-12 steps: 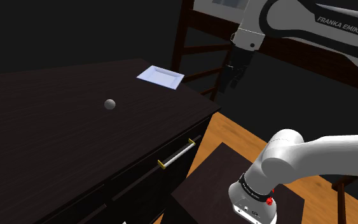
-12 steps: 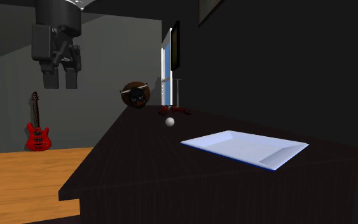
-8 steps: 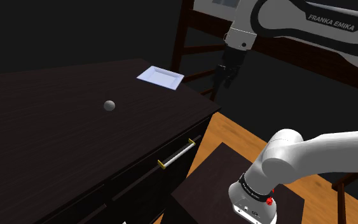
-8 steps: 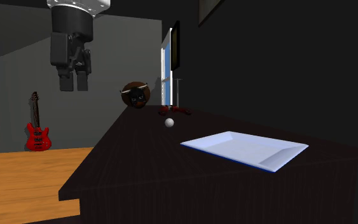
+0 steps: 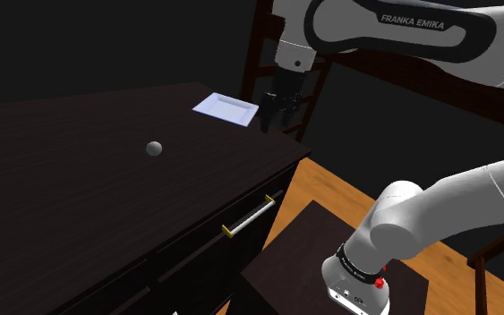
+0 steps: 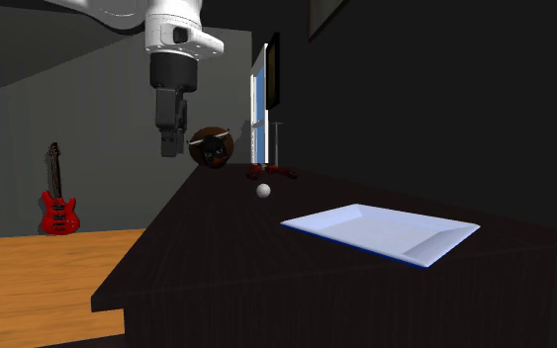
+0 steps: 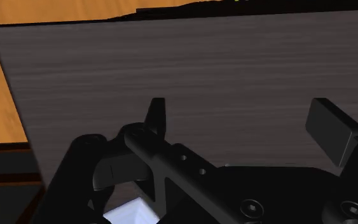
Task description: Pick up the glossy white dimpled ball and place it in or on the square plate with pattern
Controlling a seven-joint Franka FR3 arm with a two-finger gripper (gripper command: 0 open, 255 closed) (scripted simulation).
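Ball [image 5: 154,148] untouched on surface [image 5: 62,188]: approach step. My pincer [image 5: 270,123], released, empty, must go nine o'clock in shoulder view, then descend.

The bench [image 7: 203,57] is showing dark wood with fine, straight grain and a dull, matt face, while the floor [image 5: 348,192] to its right is glowing as smooth planks of warm orange wood. The drawer handle [image 5: 250,217] is shining like brushed metal. The ball [image 5: 154,148] is looking plain grey and smooth, the plate [image 6: 385,229] pale and smooth, the hand [image 6: 169,148] matt black, and the arm [image 5: 438,215] is gleaming glossy white.
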